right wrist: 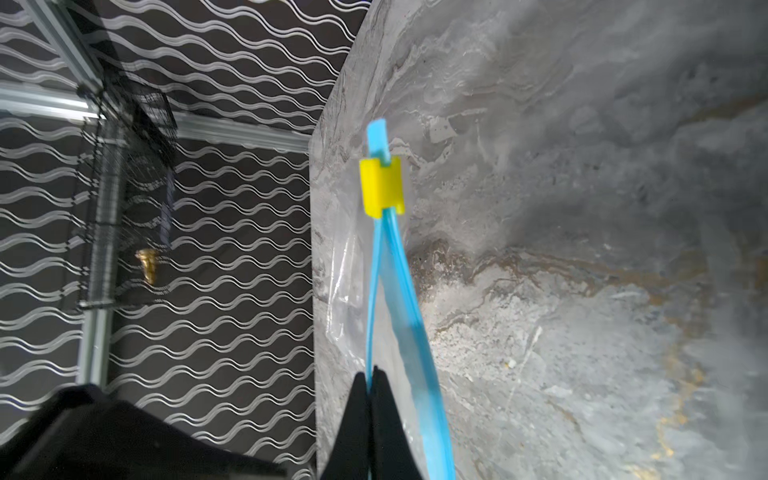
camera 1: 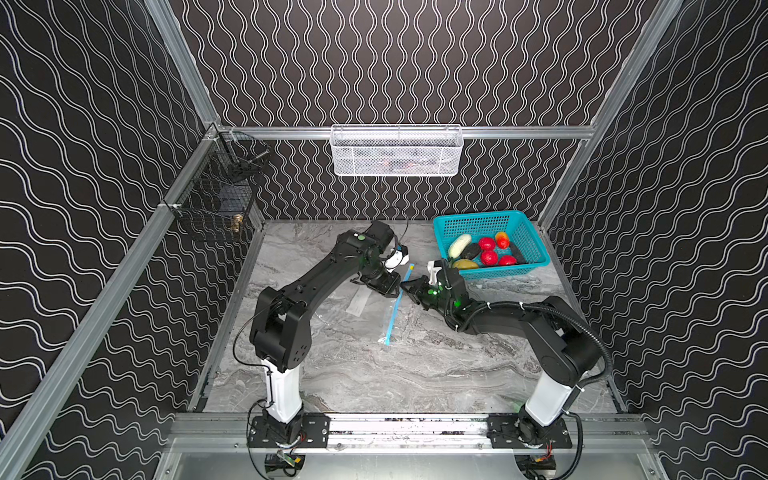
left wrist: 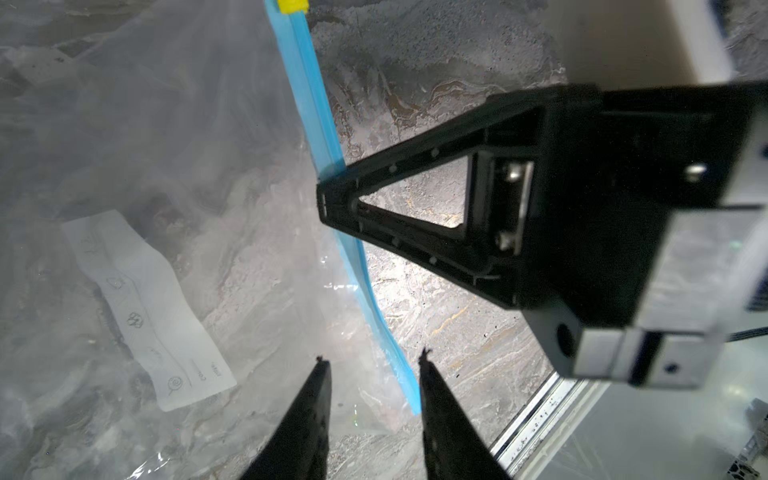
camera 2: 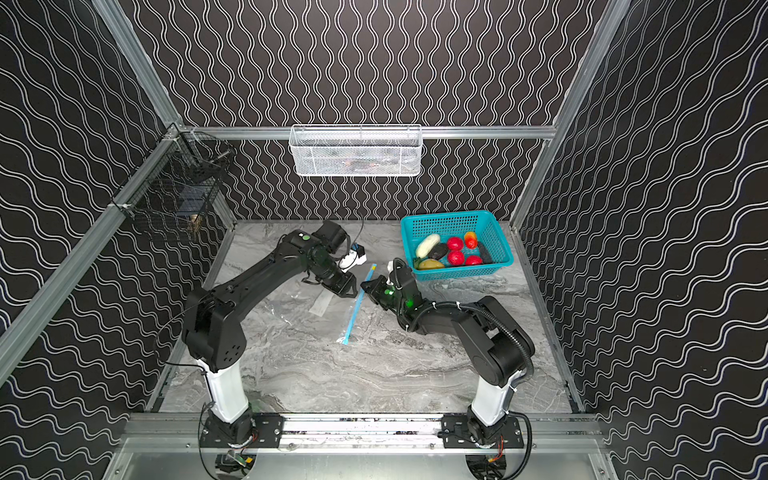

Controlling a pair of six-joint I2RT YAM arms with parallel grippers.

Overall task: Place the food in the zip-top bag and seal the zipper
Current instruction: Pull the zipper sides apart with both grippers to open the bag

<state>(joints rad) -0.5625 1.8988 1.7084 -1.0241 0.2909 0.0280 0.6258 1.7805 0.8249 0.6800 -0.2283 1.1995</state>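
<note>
The clear zip-top bag [camera 1: 353,307] is mid-table with its zipper edge held up in both top views. Its light-blue zipper [camera 1: 395,309] runs along the bag's right edge, with the yellow slider [right wrist: 381,187] at the far end. My right gripper [right wrist: 370,372] is shut on one lip of the zipper [right wrist: 376,291], which is lifted away from the other lip. My left gripper [left wrist: 372,359] stands open over the bag by my right gripper, and has not pinched the strip. The two grippers [camera 1: 392,291] [camera 1: 405,286] nearly meet. The food [camera 1: 487,249] sits in the teal basket.
The teal perforated basket [camera 1: 536,257] stands at the back right, just behind my right gripper. A white mesh basket [camera 1: 397,151] hangs on the back rail. A black wire basket [camera 1: 216,199] hangs on the left wall. A white label [left wrist: 145,307] shows on the bag.
</note>
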